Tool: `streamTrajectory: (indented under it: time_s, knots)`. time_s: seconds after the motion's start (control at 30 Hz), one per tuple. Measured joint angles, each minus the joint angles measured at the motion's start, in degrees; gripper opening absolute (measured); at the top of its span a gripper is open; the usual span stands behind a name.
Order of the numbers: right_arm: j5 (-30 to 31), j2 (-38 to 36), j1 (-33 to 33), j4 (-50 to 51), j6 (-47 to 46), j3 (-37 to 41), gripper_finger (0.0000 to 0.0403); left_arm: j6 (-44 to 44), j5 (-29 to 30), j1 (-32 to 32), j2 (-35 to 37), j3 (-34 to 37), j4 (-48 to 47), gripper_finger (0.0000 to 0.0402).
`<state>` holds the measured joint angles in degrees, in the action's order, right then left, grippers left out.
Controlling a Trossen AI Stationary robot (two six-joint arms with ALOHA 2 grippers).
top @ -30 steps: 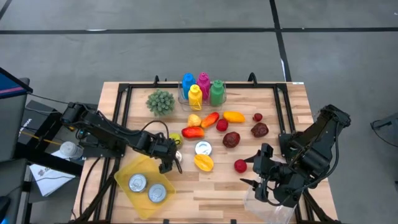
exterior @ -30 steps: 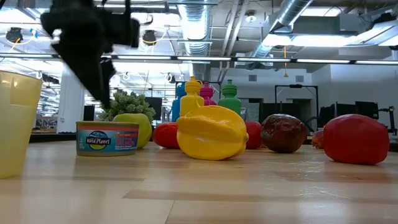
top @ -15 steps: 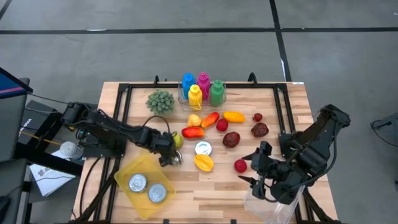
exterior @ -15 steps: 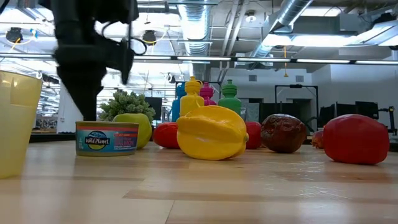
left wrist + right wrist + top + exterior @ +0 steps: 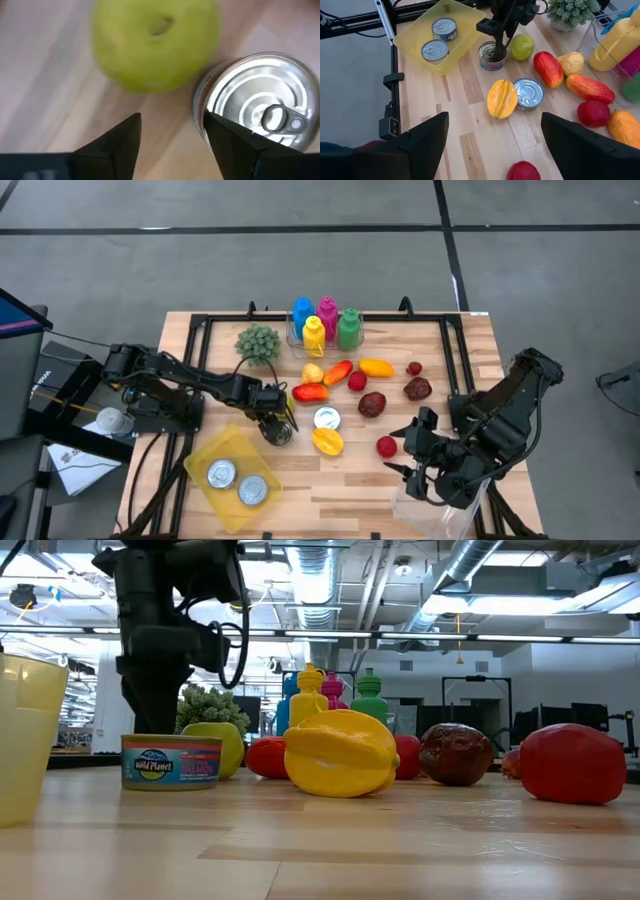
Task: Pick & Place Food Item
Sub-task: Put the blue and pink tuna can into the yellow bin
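Tuna can (image 5: 492,55) stands on the tabletop (image 5: 360,470) just beside the green apple (image 5: 155,42); I've got the left gripper (image 5: 172,132) above its rim, jaws apart to straddle it; right gripper (image 5: 425,470) waits apart, jaws open.

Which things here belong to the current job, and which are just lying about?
Job: left end effector, can under it, yellow bin, second can.
Lying about: green apple, starfruit, bottles, plant; right end effector waits.
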<state>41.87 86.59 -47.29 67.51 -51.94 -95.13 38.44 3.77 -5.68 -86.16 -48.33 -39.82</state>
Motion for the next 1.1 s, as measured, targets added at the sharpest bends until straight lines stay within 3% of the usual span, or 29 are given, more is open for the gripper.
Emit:
streamTrajectory:
  time_s: [0.23,0.47,1.1]
  knots:
    - [0.0,0.0,0.15,2.38,-0.02,0.0,0.0312,-0.07,0.07,-1.06,-1.46,-0.07,-1.08,0.0164]
    - [0.09,0.0,0.59,2.93,1.33,0.0,0.0312,-0.1,-1.57,-1.02,-2.51,0.24,-3.98,0.0016]
    - [0.19,0.02,1.09,2.98,1.36,0.0,0.0312,2.57,-0.47,-1.0,-0.6,0.39,2.66,0.0001]
